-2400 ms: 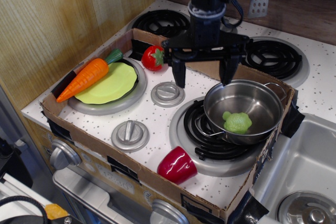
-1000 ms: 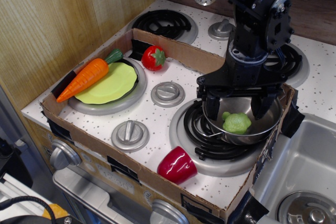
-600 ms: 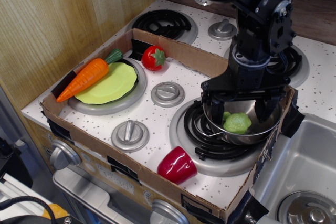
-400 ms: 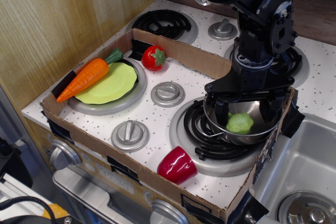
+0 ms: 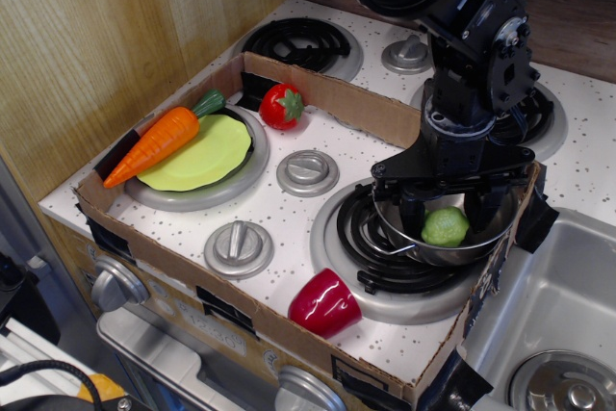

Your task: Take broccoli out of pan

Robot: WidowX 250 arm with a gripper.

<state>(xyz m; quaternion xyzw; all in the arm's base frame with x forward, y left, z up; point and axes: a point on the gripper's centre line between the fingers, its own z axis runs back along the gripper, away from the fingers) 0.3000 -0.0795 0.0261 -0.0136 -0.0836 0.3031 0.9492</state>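
Observation view, sole entry.

Item: gripper (image 5: pixel 445 207), lowered into the pan (image 5: pixel 404 235) on the front right burner. Fingers (image 5: pixel 414 207) sit close on either side of the broccoli (image 5: pixel 445 226); I judge them pinching it, contact looks made on both flanks.

Item: broccoli, inside the pan, toward its front side, between the fingers, apparently not yet clear of the rim.

Handling note: I would confirm a firm squeeze on the bumpy head, then lift straight up until the stem clears the rim, so the pan is not dragged along by its wire handle.

Nearby: red cup (image 5: pixel 324 302), tomato (image 5: pixel 281 106), carrot (image 5: pixel 159 141) on yellow-green plate (image 5: pixel 207 156).

Markings: none legible anywhere.
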